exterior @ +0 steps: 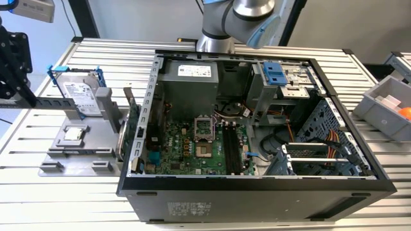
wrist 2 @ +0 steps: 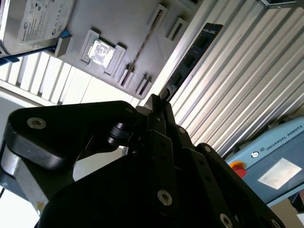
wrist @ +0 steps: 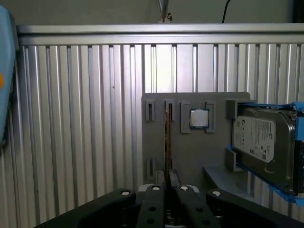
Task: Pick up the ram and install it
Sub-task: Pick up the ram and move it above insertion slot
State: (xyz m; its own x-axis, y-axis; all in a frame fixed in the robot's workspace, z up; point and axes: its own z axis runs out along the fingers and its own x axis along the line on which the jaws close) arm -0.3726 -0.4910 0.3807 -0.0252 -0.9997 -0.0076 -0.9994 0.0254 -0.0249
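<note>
The end effector (wrist: 167,178) is clenched on the ram (wrist 2: 190,59), its two black fingers pinching one end of the stick. In the first wrist view the ram shows edge-on as a thin line running away from the fingertips, in line with a narrow slot of the grey tray (exterior: 83,161). In the second wrist view its dark flat face shows, with the free end against bare slats of the desk (exterior: 64,202), just beside the tray's edge. In the exterior view it juts from the end effector toward the exterior view's right, and its tip overlaps the hard drive (exterior: 80,96).

On the tray, the hard drive stands in its blue frame, a CPU (exterior: 74,134) sits in a square pocket, and a green card (exterior: 132,125) stands on edge right beside the case (exterior: 257,185).

The case lies open-side up. On the motherboard (exterior: 186,144), long black memory slots (exterior: 231,149) run between the CPU socket (exterior: 203,127) and the drive cage (exterior: 308,161). Cables (exterior: 234,109) bunch near the slots' far end. The case rim walls in all four sides. A grey bin (exterior: 385,110) sits well apart at the exterior view's right.
</note>
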